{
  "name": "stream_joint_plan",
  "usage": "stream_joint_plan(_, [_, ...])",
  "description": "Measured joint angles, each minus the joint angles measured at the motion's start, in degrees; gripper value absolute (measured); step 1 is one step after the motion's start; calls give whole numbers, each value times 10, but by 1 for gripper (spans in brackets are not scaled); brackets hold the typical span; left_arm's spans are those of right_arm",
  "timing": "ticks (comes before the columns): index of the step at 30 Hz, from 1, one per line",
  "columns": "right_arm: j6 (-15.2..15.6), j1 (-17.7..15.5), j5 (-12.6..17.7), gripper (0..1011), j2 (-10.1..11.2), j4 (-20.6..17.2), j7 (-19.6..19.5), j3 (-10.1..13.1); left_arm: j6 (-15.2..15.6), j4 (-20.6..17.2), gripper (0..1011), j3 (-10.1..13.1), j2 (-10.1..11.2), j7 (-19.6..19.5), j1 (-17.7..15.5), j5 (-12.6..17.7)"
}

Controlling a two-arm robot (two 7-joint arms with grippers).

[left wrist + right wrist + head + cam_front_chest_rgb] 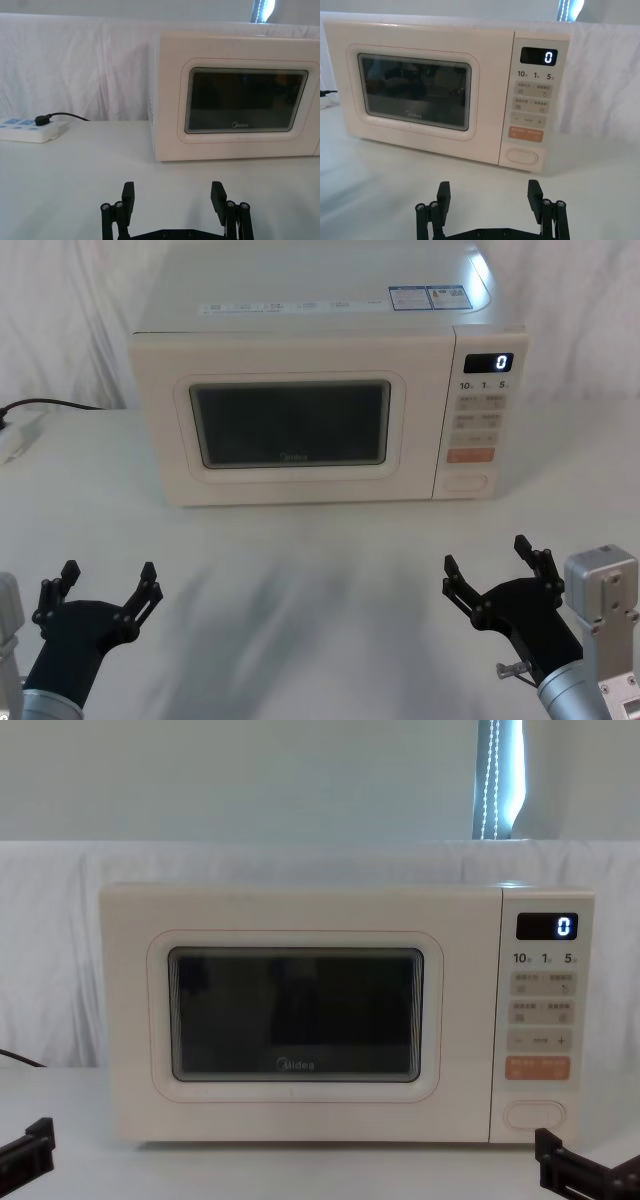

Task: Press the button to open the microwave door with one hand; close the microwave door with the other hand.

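1. The cream boxy Midea microwave [325,390] stands toward the far edge of the white cloth-covered bench [320,580], its large cream microwave door with the dark rounded glass window [290,425] shut flush with the body.
2. The wide cream pill-shaped button [466,482] sits at the bottom of the control panel on the oven's right side, directly under the orange rectangular key [470,454]; the black display [488,362] above shows a white 0.
3. The black left gripper [105,580] hovers over the near left part of the bench, claw released with fingers spread, well apart from the oven.
4. The black right gripper [487,560] hovers over the near right part of the bench, also released and holding nothing, roughly in line with the control panel; bare cloth lies between it and the button.
5. The left wrist view adds a white power strip with a black plug [27,129] near the bench's far left, beside the oven.
6. The right wrist view gives the pale grey keys [532,97] and the button [522,156] most plainly.
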Motion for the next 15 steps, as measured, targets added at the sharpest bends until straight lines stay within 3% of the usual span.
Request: stream_joint_plan(15, [0,0,0,1002,0,0,0,0,0,0,1001,0,0,0,0,0])
